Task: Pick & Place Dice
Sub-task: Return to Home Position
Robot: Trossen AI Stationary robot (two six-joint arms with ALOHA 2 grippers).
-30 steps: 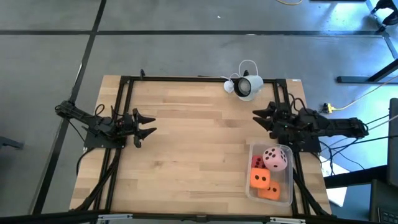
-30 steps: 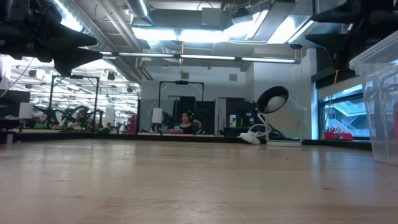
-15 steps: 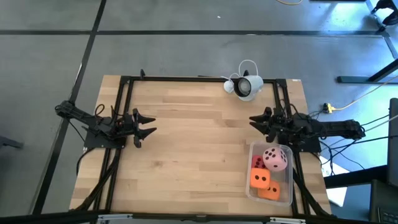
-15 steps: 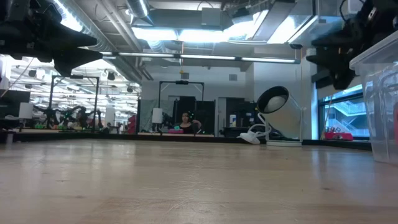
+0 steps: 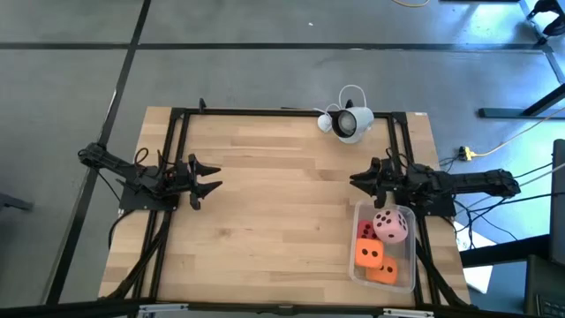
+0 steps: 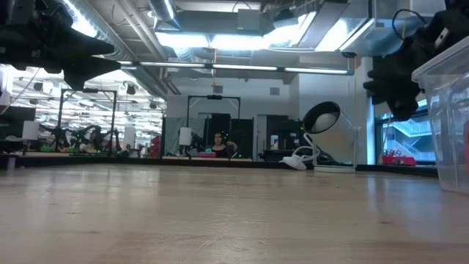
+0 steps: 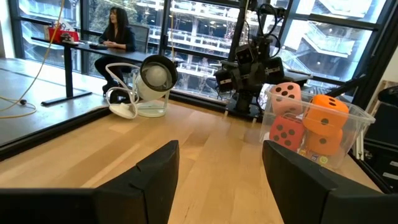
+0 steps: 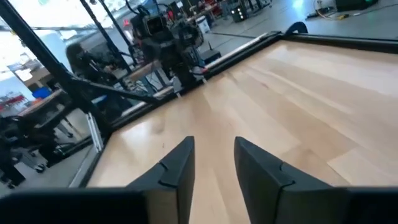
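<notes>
A pale wooden surface point(image 5: 282, 212) is seen from above, with a dark robot arm at each side.

At the right near corner of the surface stands a clear plastic bin point(image 5: 355, 265). All four dice are inside it. The pale pink die point(image 5: 392, 224) sits on top at the far end of the bin. The red die point(image 5: 365, 231) lies just beside it on the left and lower down. One orange die point(image 5: 369, 254) sits near the middle of the bin, and the second orange die point(image 5: 385, 273) lies at the bin's near end, touching the first.

The right pincer point(image 5: 360, 177) hangs above the surface just beyond the far left corner of the bin, pointing left toward the middle of the surface. It holds nothing. In its wrist view its two dark fingers point(image 8: 177, 165) stand parted by a narrow gap.

The left pincer point(image 5: 216, 177) hangs over the left side of the surface, well apart from the bin, pointing right. It holds nothing, and its fingers point(image 7: 158, 174) are spread wide.

A small white lamp point(image 5: 349, 123) with a round head and a looped cord rests at the far edge of the surface, right of centre.

In the room beyond the surface, a person point(image 7: 118, 31) sits at a desk.
</notes>
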